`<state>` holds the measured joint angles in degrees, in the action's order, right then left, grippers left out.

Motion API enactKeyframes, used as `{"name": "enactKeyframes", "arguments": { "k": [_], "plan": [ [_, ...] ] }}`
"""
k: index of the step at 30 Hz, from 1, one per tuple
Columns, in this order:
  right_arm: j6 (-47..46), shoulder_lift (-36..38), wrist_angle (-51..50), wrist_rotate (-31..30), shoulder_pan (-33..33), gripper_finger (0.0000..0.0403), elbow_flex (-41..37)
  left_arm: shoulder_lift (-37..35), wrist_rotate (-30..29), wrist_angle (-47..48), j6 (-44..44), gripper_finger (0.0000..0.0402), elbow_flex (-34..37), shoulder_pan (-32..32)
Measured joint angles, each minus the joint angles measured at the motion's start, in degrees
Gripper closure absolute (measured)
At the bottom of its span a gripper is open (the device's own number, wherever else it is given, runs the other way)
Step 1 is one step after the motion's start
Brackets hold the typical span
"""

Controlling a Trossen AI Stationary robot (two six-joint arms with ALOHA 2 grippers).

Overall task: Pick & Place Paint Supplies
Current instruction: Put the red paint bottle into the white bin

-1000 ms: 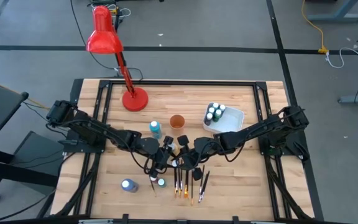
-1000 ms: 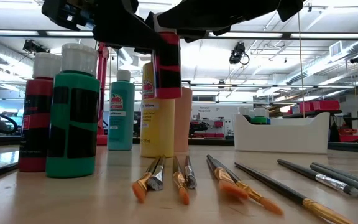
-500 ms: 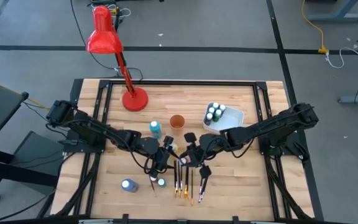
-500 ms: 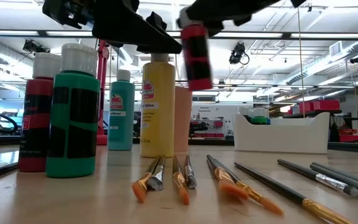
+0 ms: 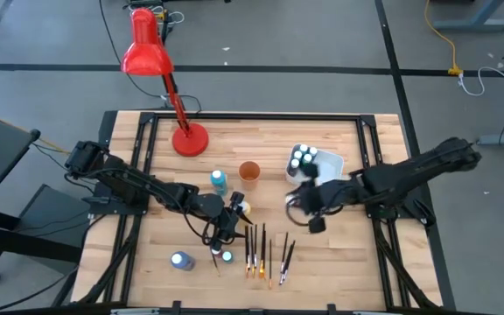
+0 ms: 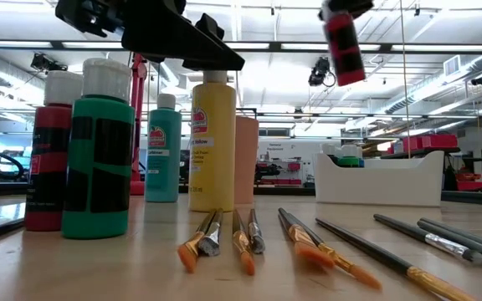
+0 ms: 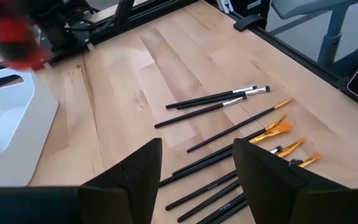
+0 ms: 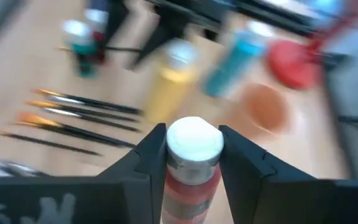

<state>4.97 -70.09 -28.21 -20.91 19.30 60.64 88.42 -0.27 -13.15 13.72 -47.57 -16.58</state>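
My right gripper (image 5: pixel 299 200) is shut on a red paint bottle with a white cap (image 6: pixel 344 48), carried high over the table between the brushes and the white tub (image 5: pixel 320 168). My left gripper (image 7: pixel 194 177) is open and hovers by the yellow bottle (image 6: pixel 212 142), touching nothing. Several dark-handled brushes with orange tips (image 5: pixel 265 254) lie flat on the wood. Teal (image 6: pixel 163 150), green (image 6: pixel 99 155) and red (image 6: pixel 50 159) bottles stand upright on their bases. More bottles (image 5: pixel 303 158) stand inside the tub. My right gripper pinches the red bottle between its two fingers (image 8: pixel 151 158), at the upper body just below the white cap (image 8: pixel 191 171). It comes from above, at the cap end. The bottle hangs below the fingers, slightly tilted and lifted clear of the table.
A red desk lamp stands with its base (image 5: pixel 190 140) at the far left of the table. A small orange cup (image 5: pixel 249 171) sits between the teal bottle and the tub. Two capped bottles (image 5: pixel 180 260) (image 5: pixel 226 256) stand near the table's near edge. Bare wood (image 5: pixel 339 254) lies right of the brushes.
My right gripper has carried the red bottle up from beside the yellow bottle and toward the table's right, toward the white tub; the bottle has stayed clear of the table and now hangs slightly tilted.
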Motion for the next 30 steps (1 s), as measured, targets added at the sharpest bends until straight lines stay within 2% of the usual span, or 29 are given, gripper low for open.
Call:
{"name": "enactKeyframes", "arguments": {
  "k": [3,7,14,19,23,30],
  "plan": [
    [-0.4,4.5,-3.2,-8.1,0.5,0.0281,-1.2,0.0,0.2,0.0,0.0,0.0195,0.0,0.0],
    [-2.0,10.7,-0.1,-12.5,-0.2,0.0284,-8.2,0.0,1.4,0.1,0.0,0.0195,0.0,0.0],
    [-2.3,17.2,26.7,-23.1,-2.7,0.0275,-31.2,0.0,1.6,0.1,0.2,0.0195,0.0,0.0],
    [-4.1,17.1,44.8,-24.2,-5.6,0.0275,-42.6,0.0,1.6,0.1,0.2,0.0195,0.0,0.7],
    [-4.1,17.0,55.8,-25.5,-8.0,0.0275,-48.2,0.0,1.9,-0.4,0.2,0.0195,0.0,1.5],
    [-13.1,15.5,58.9,-23.1,-12.0,0.0275,-53.1,0.0,2.0,-0.4,0.2,0.0195,0.0,1.5]
  ]
}}
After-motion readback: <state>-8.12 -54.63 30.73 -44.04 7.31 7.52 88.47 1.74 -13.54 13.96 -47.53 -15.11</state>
